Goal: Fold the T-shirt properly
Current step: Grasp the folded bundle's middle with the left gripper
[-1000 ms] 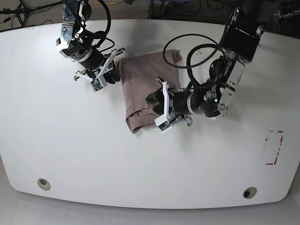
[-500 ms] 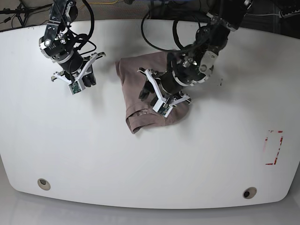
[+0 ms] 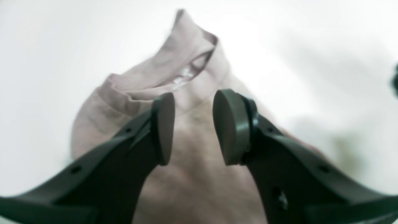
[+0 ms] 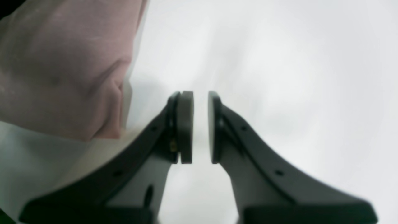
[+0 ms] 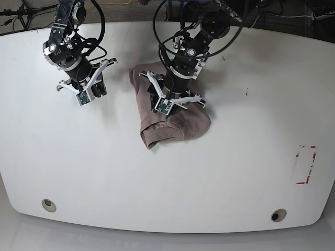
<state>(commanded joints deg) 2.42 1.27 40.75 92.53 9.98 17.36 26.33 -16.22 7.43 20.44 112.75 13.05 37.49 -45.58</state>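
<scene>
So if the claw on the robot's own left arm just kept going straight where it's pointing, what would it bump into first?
Most likely the crumpled brownish-pink cloth T-shirt: it fills the view between and beyond the open fingertips of the left gripper. How near it is, I can't tell.

Seen in the base view: white table (image 5: 235, 172) with red marks (image 5: 313, 161) toward one side, round holes (image 5: 48, 205) at two corners, and dark cables (image 5: 21, 15) behind.
</scene>
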